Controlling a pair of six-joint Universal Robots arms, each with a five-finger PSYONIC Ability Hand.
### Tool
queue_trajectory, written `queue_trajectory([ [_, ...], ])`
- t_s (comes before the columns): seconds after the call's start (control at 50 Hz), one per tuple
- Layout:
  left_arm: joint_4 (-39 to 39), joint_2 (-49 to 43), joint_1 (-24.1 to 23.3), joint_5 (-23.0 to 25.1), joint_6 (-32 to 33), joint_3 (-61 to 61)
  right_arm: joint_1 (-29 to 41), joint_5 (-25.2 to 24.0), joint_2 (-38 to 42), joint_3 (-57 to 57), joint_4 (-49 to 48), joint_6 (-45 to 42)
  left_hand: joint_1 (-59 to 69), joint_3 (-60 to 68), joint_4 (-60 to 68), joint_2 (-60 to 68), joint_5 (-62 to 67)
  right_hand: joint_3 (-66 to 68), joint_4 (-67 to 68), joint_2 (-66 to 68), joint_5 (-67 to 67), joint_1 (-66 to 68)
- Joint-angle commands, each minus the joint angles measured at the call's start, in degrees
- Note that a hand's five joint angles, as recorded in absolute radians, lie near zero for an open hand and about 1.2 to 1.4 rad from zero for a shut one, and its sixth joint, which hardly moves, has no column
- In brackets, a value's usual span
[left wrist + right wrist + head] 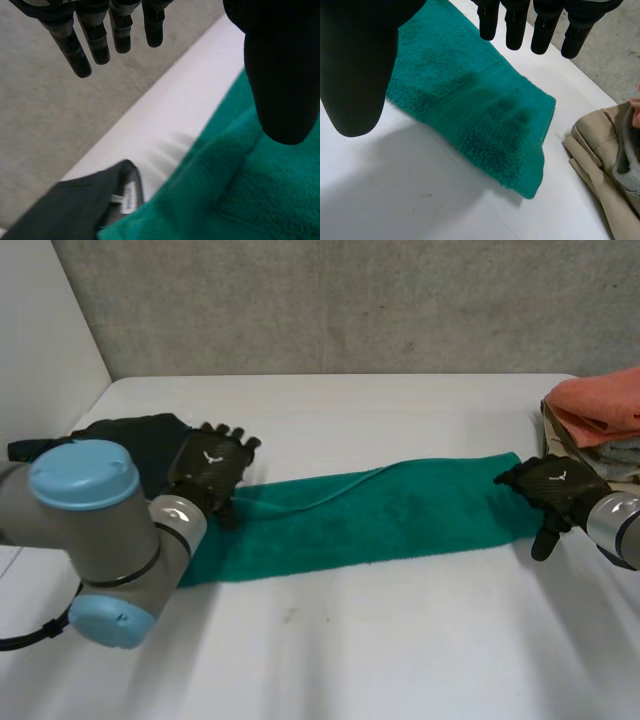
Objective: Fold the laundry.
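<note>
Head view, from the left: the left arm fills the lower left of the frame. Behind it a black garment lies bunched on the white tabletop. Just right of that garment the left robot hand sits over the left end of a green towel, with its fingers pointing toward the far edge of the tabletop.

In the left wrist view its fingers are straight and spread away from the thumb. The hand is slack and holds nothing, and the towel's pile lies beneath the thumb. Beside the towel's end the black garment shows a small white label at its edge. The two cloths touch or overlap there.

The towel is folded into a long narrow strip that runs across the middle of the frame, from left of centre to the right.

At the strip's right end the right robot hand rests at the short edge. In the right wrist view its fingers hang straight and apart from the thumb. They grip nothing, and the towel's folded corner lies below the palm.

At the far right edge of the frame is a pile of laundry. A salmon cloth lies on top, with a beige garment under it and a grey cloth tucked between them. The pile is near the towel's end but does not touch it.
</note>
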Motion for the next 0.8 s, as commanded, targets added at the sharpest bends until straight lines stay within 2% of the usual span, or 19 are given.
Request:
queue_trajectory([
  [0.02,-0.97,-11.72,0.53,0.64,2.69,9.76,0.33,0.52,0.12,0.79,-3.44,0.09,2.16,1.01,1.48,1.23,0.14,1.97,2.08,1.81,1.38,0.87],
  [0.22,1.48,-18.94,2.47,-0.41,6.39,20.92,0.59,0.69,0.21,1.93,-5.19,0.18,6.68,5.54,6.01,5.76,4.67,4.83,4.94,4.66,4.24,3.73],
  [0.34,1.58,-24.48,4.66,-9.02,8.14,29.81,0.42,0.87,0.21,2.46,-7.56,0.35,7.71,6.56,7.03,6.78,5.69,7.52,7.63,7.35,6.93,6.42],
  [0.46,0.25,-19.31,3.79,-9.73,9.73,24.55,0.24,0.60,0.21,2.46,-7.92,0.00,6.03,4.88,5.35,5.10,4.01,10.72,10.83,10.55,10.13,9.62],
  [0.6,0.25,-8.85,0.80,-7.45,6.57,14.36,0.24,-0.01,1.00,1.93,-8.09,-0.43,5.35,4.20,4.67,4.42,3.34,16.94,17.05,16.77,16.35,15.84],
  [0.8,0.96,1.35,0.18,-6.92,2.70,2.40,-0.64,0.43,4.51,0.88,-9.15,-7.82,5.35,4.20,4.67,4.42,3.34,19.47,19.58,19.30,18.88,18.37],
])
